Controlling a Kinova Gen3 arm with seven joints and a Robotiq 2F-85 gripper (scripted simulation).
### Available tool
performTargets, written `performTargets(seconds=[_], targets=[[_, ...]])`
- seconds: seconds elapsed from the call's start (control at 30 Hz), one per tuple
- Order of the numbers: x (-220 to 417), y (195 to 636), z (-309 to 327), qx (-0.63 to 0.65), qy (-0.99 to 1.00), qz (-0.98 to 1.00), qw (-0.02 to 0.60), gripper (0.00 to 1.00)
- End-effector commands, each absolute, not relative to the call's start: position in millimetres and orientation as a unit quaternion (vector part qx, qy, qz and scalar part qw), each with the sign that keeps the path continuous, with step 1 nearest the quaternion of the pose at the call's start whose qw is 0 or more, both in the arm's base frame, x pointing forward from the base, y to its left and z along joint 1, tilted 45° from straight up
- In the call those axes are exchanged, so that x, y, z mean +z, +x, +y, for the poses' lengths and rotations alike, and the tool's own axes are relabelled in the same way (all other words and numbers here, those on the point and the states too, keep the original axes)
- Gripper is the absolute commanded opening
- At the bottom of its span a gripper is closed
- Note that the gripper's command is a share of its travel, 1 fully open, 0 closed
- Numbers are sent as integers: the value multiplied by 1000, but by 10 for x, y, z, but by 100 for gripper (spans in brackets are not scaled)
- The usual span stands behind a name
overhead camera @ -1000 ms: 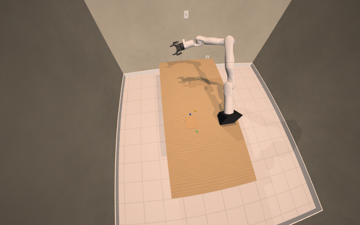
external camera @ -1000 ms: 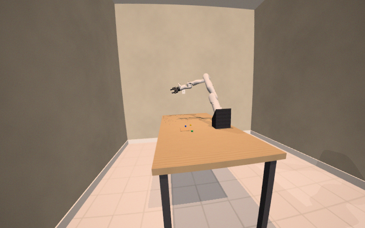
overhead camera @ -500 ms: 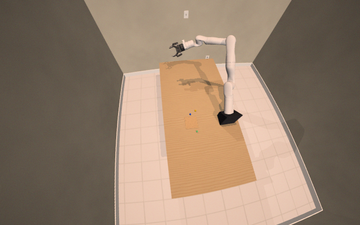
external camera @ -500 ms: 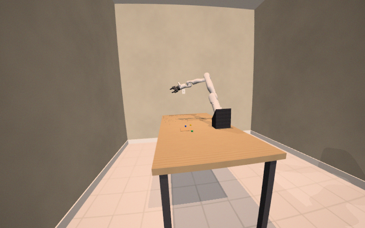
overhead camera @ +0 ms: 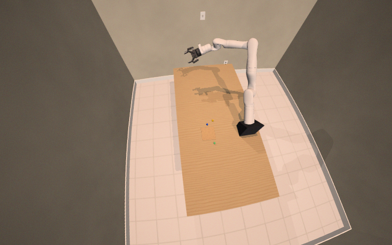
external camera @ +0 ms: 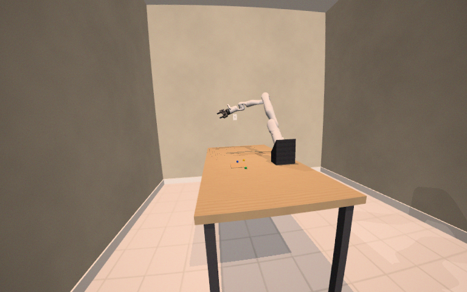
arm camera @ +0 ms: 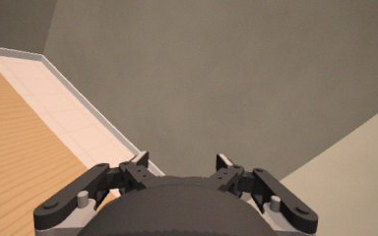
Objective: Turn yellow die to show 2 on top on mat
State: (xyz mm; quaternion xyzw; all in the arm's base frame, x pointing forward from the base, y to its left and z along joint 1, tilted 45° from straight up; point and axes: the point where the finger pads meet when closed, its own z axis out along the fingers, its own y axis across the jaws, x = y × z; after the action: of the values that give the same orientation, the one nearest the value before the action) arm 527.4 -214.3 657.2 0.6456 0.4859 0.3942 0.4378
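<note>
The yellow die (overhead camera: 212, 120) is sitting on the table (overhead camera: 222, 175) just beyond the mat (overhead camera: 208, 133), off it, near the blue die (overhead camera: 206, 124); the green die (overhead camera: 214, 143) is lying off the mat's opposite edge. The gripper (overhead camera: 191, 55) is hanging high over the table's far end, jaws spread wide and holding nothing, well apart from the dice. Which face is up is probably unreadable at this range.

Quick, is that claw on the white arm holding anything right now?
Dark two-finger gripper: open wide, holding nothing, raised high above the wooden table's far end.
</note>
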Motion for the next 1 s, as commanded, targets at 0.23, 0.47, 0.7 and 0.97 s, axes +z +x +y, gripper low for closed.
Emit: performTargets(seconds=[0.23,0.47,0.7,0.97], targets=[[6424,5290,-1927,377,649,498,435,100],[6424,5290,-1927,377,649,498,435,100],[6247,5307,-1749,360,652,510,430,100],[6055,5319,-1583,341,656,523,425,100]])
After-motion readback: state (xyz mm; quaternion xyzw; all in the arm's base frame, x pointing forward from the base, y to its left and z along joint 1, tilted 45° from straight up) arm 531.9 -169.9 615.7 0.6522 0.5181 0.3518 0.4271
